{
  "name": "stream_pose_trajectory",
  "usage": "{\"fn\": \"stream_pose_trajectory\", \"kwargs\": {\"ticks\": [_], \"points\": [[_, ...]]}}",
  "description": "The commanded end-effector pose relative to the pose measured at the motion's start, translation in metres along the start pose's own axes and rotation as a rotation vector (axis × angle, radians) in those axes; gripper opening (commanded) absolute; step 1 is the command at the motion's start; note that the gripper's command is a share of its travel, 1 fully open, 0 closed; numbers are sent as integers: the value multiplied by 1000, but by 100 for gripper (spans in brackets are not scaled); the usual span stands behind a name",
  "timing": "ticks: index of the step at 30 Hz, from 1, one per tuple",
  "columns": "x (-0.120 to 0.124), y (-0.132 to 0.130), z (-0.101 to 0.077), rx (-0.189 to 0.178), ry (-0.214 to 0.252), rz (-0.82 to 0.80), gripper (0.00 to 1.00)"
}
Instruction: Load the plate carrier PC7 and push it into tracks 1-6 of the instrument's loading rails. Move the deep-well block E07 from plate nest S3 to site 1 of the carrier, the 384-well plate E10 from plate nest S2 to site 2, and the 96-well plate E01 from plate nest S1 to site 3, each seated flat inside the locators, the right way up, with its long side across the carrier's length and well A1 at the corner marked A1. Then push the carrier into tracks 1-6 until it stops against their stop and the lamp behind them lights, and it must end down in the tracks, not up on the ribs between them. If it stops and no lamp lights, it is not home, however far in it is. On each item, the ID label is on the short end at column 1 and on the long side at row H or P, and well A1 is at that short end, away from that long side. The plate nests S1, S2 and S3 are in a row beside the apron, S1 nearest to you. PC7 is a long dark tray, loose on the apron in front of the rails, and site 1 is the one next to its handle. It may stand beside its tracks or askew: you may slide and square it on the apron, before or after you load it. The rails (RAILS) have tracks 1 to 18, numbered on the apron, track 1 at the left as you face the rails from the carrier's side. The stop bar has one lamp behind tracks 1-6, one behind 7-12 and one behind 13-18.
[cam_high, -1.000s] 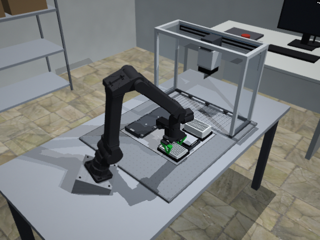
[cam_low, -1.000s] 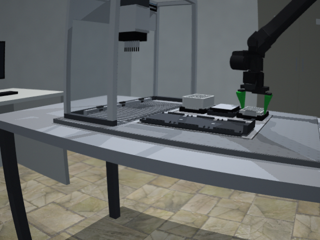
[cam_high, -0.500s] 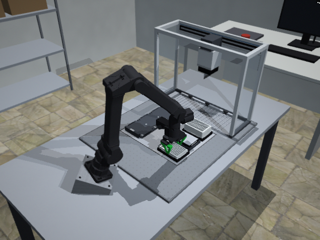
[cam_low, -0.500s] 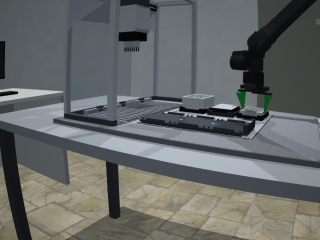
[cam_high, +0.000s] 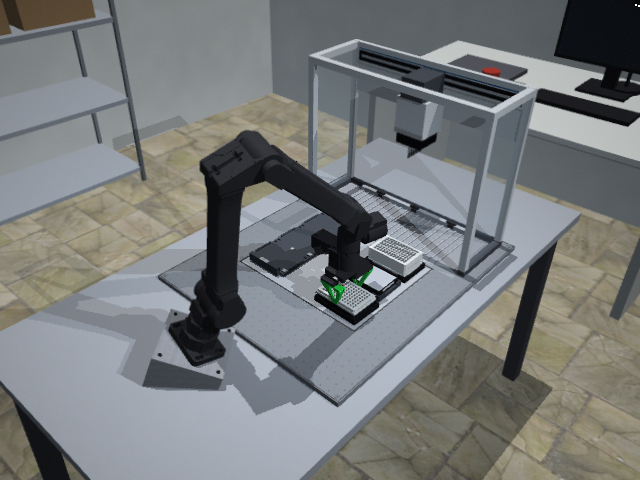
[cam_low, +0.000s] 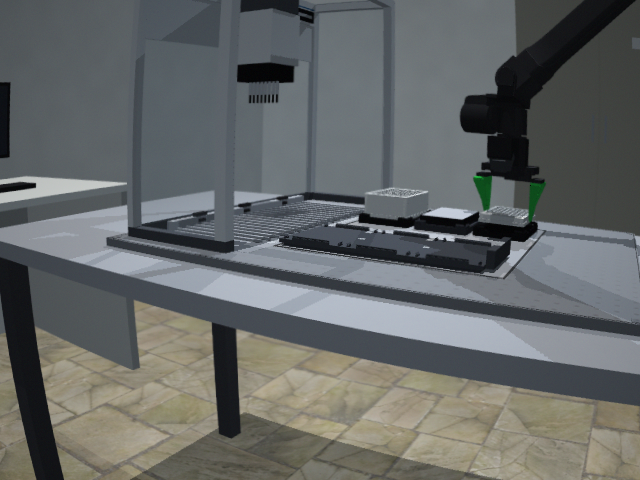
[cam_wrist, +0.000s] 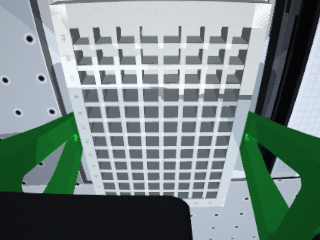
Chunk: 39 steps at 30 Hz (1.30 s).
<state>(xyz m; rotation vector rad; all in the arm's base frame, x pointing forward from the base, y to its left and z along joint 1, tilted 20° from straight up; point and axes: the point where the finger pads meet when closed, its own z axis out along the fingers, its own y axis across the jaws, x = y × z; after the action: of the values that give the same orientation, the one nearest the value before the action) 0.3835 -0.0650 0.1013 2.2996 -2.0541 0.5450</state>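
gripper (cam_wrist: 160, 140) | clamped across 96-well plate E01 (cam_wrist: 156, 94) | plate just above nest S1 (cam_low: 504, 230)

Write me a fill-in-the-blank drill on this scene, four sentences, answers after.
1. The end effector is shut on the ____-well plate.
2. The fingers that clamp it are coloured ____.
3. The carrier on the apron holds ____ plates.
4. The tall deep-well block sits in the nest nearest the ____.

Answers: 96; green; no; rails
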Motion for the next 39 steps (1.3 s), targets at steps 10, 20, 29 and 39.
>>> {"fn": "stream_pose_trajectory", "kwargs": {"ticks": [10, 20, 29, 39], "points": [[6, -25, -56, 68, 10, 17, 0], [6, -24, -81, 70, 10, 18, 0], [5, -14, -80, 39, 5, 12, 0], [-27, -46, -84, 40, 2, -13, 0]]}}
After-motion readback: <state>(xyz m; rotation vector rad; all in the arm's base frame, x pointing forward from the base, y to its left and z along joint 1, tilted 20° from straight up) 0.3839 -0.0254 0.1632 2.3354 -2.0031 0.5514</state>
